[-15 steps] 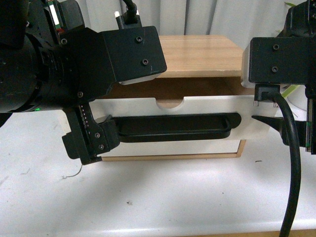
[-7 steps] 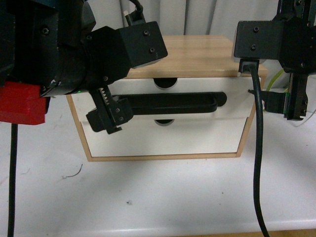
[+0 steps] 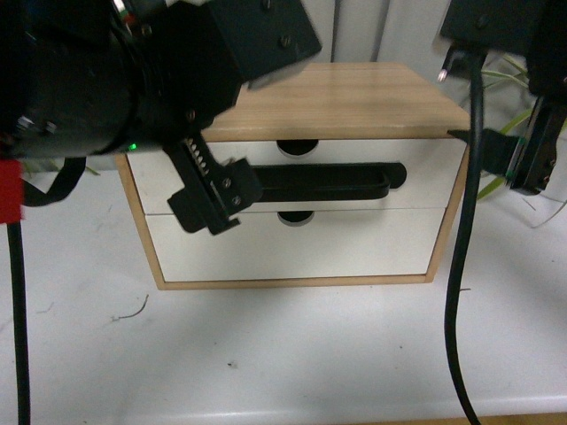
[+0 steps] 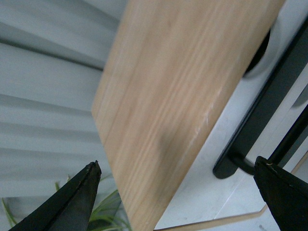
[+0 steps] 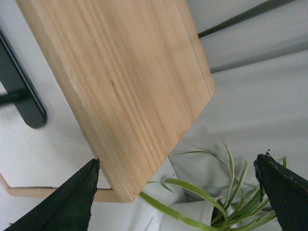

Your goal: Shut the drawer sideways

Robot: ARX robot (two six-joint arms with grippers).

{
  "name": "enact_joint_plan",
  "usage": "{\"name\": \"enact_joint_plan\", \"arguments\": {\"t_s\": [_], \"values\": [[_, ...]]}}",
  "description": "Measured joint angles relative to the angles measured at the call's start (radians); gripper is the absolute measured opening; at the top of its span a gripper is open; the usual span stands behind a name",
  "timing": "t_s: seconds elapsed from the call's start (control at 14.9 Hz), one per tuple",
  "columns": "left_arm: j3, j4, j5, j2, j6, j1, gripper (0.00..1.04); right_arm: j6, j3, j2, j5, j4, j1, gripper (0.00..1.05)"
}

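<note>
Two white-fronted drawers sat stacked in a small wooden cabinet (image 3: 372, 97) on a white table (image 3: 310, 354); the drawer (image 3: 354, 152) with the long black handle (image 3: 328, 181) was the upper one, pushed in so that its front looked level with the cabinet frame and with the lower drawer (image 3: 354, 248); a half-round notch showed in the top edge of each front. In the front view the left gripper (image 3: 211, 202) hung before the left end of the handle, its toothed finger overlapping the bar; whether it touched the bar could not be told. From the left wrist the left gripper (image 4: 175, 162) was spread wide, its two black fingers (image 4: 72, 202) far apart with nothing between them; the cabinet top (image 4: 178, 86) and the handle (image 4: 269, 96) lay beyond. The right gripper (image 3: 514, 155) hovered just off the cabinet's right side, apart from it; from the right wrist the right gripper (image 5: 177, 159) was likewise wide open and empty, looking past the corner of the cabinet top (image 5: 120, 72) at a green plant (image 5: 207, 192); one end of the handle (image 5: 19, 91) showed at the edge of that view. Pale curtains (image 3: 372, 27) hung behind the cabinet.
</note>
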Motion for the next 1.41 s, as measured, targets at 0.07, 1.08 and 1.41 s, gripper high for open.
{"name": "enact_joint_plan", "arguments": {"t_s": [0.07,1.08,1.41], "values": [[-0.046,0.029,0.013,-0.089,-0.070,-0.004,0.98,0.188,-0.062,-0.106,-0.030,0.047,-0.003,0.98],[-0.704,-0.119,0.351,-1.146,-0.918,0.486,0.29,1.151,-0.792,-1.296,0.166,-0.161,-0.156,0.20],[-0.783,-0.143,0.351,-1.258,-0.917,0.486,0.02,1.145,-0.878,-1.394,0.166,-0.175,-0.156,0.02]]}}
